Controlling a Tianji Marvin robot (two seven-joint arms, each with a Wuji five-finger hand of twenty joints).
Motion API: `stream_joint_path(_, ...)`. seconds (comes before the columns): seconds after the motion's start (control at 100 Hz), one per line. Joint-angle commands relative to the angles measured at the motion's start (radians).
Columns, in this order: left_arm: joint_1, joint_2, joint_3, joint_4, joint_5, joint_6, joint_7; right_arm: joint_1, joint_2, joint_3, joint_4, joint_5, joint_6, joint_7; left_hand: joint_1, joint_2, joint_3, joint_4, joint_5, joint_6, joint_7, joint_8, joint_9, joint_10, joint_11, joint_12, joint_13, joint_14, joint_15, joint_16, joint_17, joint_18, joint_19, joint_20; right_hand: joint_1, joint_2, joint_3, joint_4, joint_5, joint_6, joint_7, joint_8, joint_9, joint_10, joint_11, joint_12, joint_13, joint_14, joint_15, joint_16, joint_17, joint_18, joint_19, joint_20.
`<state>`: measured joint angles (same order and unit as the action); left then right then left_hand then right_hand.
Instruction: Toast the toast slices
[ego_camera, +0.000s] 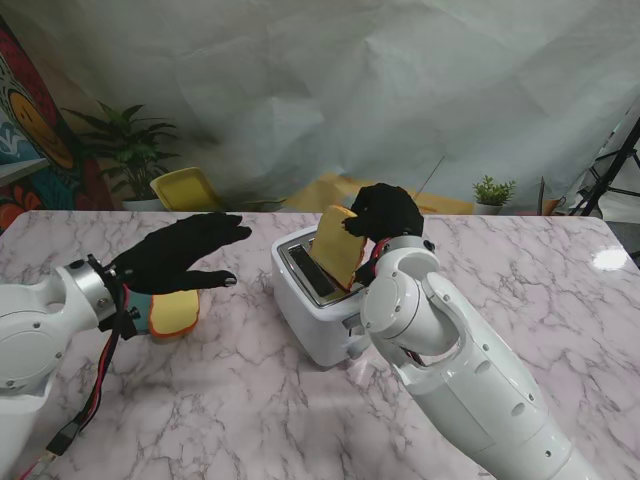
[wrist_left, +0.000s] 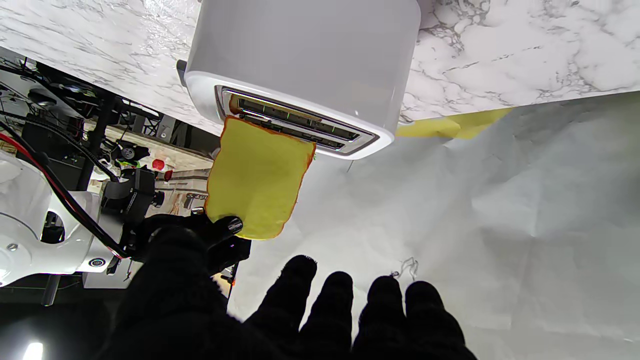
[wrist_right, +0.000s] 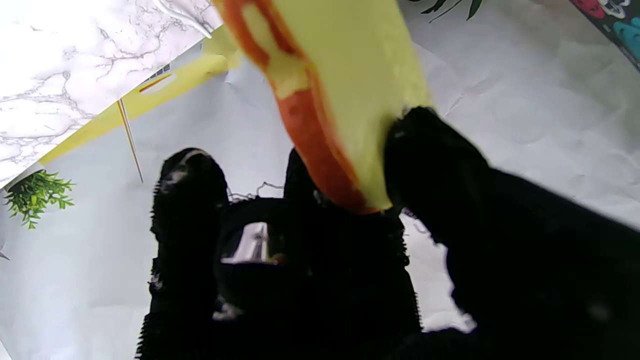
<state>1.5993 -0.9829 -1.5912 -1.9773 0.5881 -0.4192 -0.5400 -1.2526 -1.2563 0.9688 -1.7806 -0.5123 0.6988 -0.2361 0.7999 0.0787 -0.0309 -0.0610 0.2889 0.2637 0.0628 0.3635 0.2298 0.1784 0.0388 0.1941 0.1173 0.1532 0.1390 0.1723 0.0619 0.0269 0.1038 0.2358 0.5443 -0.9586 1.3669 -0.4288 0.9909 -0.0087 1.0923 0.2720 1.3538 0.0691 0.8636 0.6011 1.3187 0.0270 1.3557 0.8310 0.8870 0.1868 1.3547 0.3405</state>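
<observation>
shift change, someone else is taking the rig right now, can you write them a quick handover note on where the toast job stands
Right robot hand: shut on a toast slice, held tilted with its lower corner at the toaster slot; the slice is mostly above the slot, not seated.
Left robot hand: open, fingers spread, holding nothing, hovering over the second toast slice.
That second slice lies to the left of the toaster, partly hidden by the hand.
Done: first slice picked up and brought to the slot.
Left: seat the first slice, load the second one, then start the toaster.
</observation>
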Motion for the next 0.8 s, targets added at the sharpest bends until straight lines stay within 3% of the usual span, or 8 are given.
stream_joint_path(0.0,0.002,-0.001,0.004,0.004,0.002,0.002,-0.015,0.0,0.008,0.006,0.003,0.017,-0.005,-0.006,-0.019,0.031,-0.011,0.013,0.011,-0.011,0.004,-0.007,0.019,-0.013,0.01,-0.008,0.006,-0.015,0.015,-0.01,0.002,-0.037,-0.04,0.008,0.044,-0.023,0.135,0.003,0.063,-0.041,0.094,-0.002,0.09,0.109,0.053,-0.008,0.0,-0.06,0.038,-0.01,0.004,-0.004,0.023,-0.014)
stream_joint_path(0.25,0.004,-0.002,0.005,0.004,0.0,0.001,-0.014,0.015,0.036,-0.001,0.035,-0.057,-0.065,0.04,-0.019,0.029,-0.012,0.013,0.011,-0.012,0.004,-0.007,0.019,-0.014,0.011,-0.008,0.005,-0.016,0.015,-0.011,0.001,-0.038,-0.041,0.008,0.04,-0.024,0.133,0.002,0.064,-0.046,0.093,-0.004,0.092,0.102,0.051,-0.01,-0.001,-0.064,0.037,-0.012,0.007,-0.007,0.022,-0.017)
stream_joint_path(0.47,-0.003,-0.003,0.014,0.011,0.002,-0.014,-0.001,0.026,0.013,-0.001,0.082,-0.046,-0.086,-0.039,-0.02,0.023,-0.012,0.013,0.014,-0.014,0.006,-0.006,0.021,-0.018,0.013,-0.008,0.007,-0.018,0.015,-0.011,0.001,-0.039,-0.041,0.008,0.039,-0.026,0.136,0.001,0.065,-0.047,0.094,-0.006,0.094,0.103,0.05,-0.011,0.0,-0.066,0.038,-0.012,0.011,-0.007,0.021,-0.019)
stream_joint_path(0.79,-0.026,-0.002,0.042,0.002,-0.002,-0.021,-0.003,0.039,0.005,-0.002,0.096,-0.035,-0.081,-0.057,-0.022,0.023,-0.012,0.013,0.016,-0.017,0.006,-0.006,0.022,-0.017,0.016,-0.008,0.008,-0.019,0.016,-0.011,0.002,-0.039,-0.041,0.007,0.039,-0.023,0.133,0.0,0.064,-0.046,0.094,-0.007,0.096,0.101,0.05,-0.011,0.0,-0.067,0.039,-0.012,0.013,-0.009,0.022,-0.02)
